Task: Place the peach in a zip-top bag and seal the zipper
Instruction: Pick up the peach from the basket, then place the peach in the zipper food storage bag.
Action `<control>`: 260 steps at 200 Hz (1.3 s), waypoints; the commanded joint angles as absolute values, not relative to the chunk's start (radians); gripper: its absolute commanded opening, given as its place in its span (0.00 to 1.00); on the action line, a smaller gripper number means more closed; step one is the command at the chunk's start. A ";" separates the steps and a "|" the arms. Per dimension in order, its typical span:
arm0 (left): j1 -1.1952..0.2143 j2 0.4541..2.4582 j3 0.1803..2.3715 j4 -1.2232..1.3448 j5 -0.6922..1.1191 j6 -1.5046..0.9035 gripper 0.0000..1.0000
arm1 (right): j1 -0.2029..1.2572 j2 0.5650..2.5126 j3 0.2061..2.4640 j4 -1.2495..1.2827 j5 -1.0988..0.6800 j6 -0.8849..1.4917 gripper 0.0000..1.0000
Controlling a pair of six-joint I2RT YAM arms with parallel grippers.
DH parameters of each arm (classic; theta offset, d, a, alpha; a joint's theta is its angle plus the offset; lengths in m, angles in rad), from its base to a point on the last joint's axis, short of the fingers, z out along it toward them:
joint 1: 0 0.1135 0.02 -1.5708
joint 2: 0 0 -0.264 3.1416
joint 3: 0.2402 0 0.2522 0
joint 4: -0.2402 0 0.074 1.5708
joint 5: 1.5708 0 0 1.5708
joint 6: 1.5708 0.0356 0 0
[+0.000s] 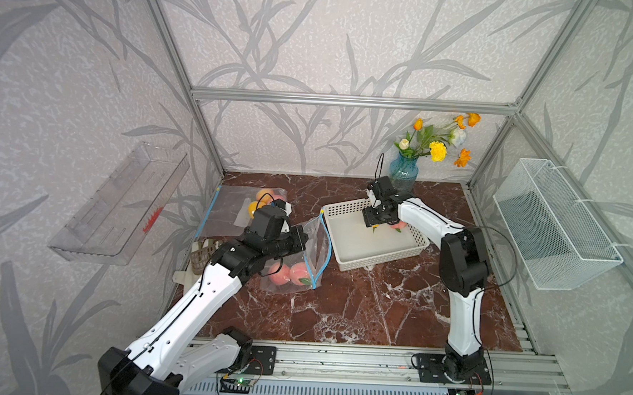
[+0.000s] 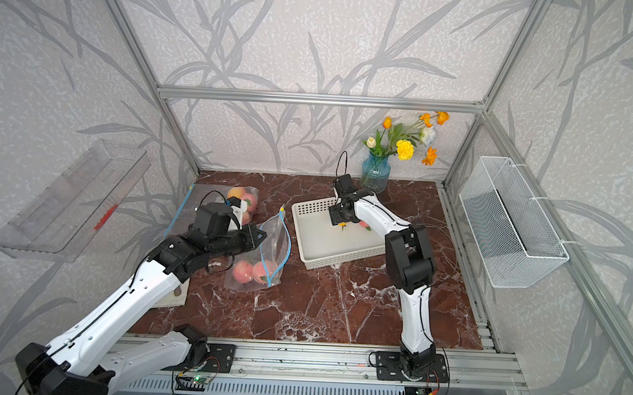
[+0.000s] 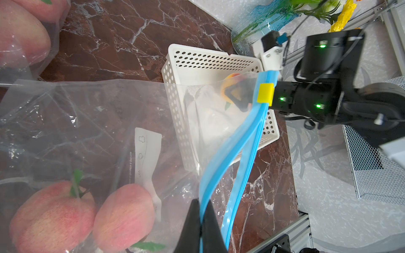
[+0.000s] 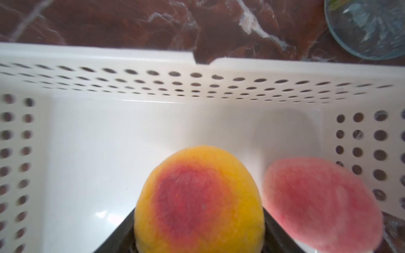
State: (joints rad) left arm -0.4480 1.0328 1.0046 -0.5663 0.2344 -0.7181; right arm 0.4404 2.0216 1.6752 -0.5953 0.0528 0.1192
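Observation:
A clear zip-top bag (image 1: 314, 243) (image 2: 273, 240) stands open on the marble table, with two pink peaches (image 3: 52, 216) (image 3: 125, 214) inside. Its blue zipper strip (image 3: 230, 149) carries a yellow slider (image 3: 265, 93) at the far end. My left gripper (image 3: 200, 202) (image 1: 304, 238) is shut on one lip of that zipper strip and holds the mouth up. My right gripper (image 1: 375, 225) (image 2: 341, 224) reaches down into the white perforated basket (image 1: 378, 257). Its fingers (image 4: 122, 232) press on both sides of a yellow-red peach (image 4: 199, 201). A pink peach (image 4: 320, 203) lies right beside it.
A second plastic bag with fruit (image 1: 240, 209) lies flat at the back left. A blue glass vase of flowers (image 1: 403, 171) stands just behind the basket. A wire basket (image 1: 555, 225) hangs on the right wall and a clear shelf (image 1: 121, 203) on the left wall.

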 commanded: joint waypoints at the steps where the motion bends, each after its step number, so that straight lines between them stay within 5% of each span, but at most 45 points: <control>1: -0.440 1.017 1.008 -0.559 0.235 -0.718 0.00 | 0.440 1.846 1.645 -0.542 -0.044 0.123 0.56; 112: -0.436 0.990 1.026 -0.525 0.263 -0.754 0.00 | 0.537 1.240 1.145 -0.157 -0.488 0.313 0.57; 260: -0.436 0.943 1.106 -0.583 0.286 -0.742 0.00 | 0.808 1.193 1.042 0.111 -0.417 0.416 0.57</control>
State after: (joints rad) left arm -0.4427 0.9569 1.0782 -0.5720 0.2752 -0.7521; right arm 0.7738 1.1919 1.0405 0.0513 -0.4686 0.4053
